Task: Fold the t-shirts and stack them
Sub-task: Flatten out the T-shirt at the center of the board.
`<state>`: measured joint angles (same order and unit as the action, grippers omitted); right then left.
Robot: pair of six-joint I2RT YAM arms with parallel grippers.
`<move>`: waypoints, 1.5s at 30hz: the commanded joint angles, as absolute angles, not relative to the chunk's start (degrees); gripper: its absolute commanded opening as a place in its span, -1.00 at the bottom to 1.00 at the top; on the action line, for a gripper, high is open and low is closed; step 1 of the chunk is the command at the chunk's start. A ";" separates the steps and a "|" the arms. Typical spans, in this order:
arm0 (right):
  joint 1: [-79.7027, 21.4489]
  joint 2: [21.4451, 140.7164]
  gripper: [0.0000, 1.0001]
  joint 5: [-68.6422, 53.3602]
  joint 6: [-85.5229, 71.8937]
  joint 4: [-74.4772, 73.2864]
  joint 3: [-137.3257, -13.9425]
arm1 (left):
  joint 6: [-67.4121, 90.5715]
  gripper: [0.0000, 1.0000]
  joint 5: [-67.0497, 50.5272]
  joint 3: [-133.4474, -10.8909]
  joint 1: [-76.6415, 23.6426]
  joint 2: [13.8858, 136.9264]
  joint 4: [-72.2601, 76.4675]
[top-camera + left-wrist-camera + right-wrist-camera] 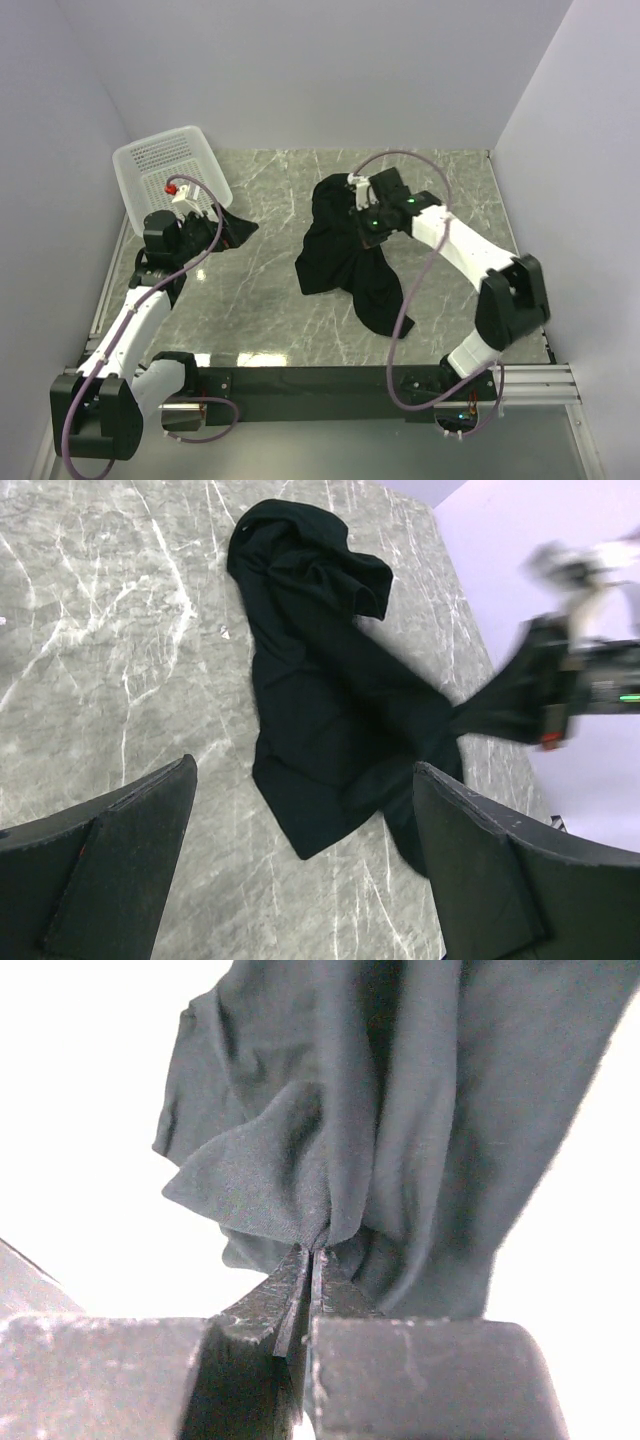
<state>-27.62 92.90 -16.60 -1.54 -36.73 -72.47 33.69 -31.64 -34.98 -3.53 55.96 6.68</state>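
one t-shirt [340,262]: black and crumpled into a long heap near the middle of the table [270,300], running from the far side toward the near edge.
table: grey marble-look top with pale veins; the shirt lies on it well apart from the basket.
right gripper [360,215]: reached out over the far end of the heap, with its jaws pressed together on a pinch of the black cloth.
right wrist view: the right gripper [312,1258] has its two jaw tips closed tight, with a gathered fold of the t-shirt [400,1110] caught between them (the cloth fans out in pleats from the pinch point).
left gripper [240,228]: over the left part of the table, near the basket, spread wide with nothing in it and well apart from the shirt.
left wrist view: the left gripper [300,770] frames the t-shirt [320,710] between its two black fingers [120,860], which touch no cloth. one end of the shirt is bunched at the top of this view. another corner is drawn out taut to the right, toward the right arm [580,675], which shows only as a blur.
basket [150,150]: white plastic mesh, standing flat at the far left of the table, its open side facing up. from here i cannot tell what is in it.
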 commanded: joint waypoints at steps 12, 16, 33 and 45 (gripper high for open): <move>-8.63 83.76 -1.00 -17.15 26.53 -46.76 -78.31 | 33.05 0.88 -34.98 -39.81 -4.92 62.57 12.30; -3.97 84.28 -1.00 -9.33 31.28 -42.73 -76.64 | 32.96 0.88 -34.54 -41.39 -6.94 65.82 13.62; 5.53 92.90 -1.00 16.26 20.66 -17.76 -77.70 | 27.25 0.81 -20.92 -61.06 -22.32 97.37 3.88; 6.33 91.67 -1.00 11.43 17.93 -19.25 -73.65 | 29.35 0.70 -14.68 -76.28 -33.22 115.83 -5.97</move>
<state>5.78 93.21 11.84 19.57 -21.56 -74.37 29.15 -17.61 -72.58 -31.64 114.32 -2.76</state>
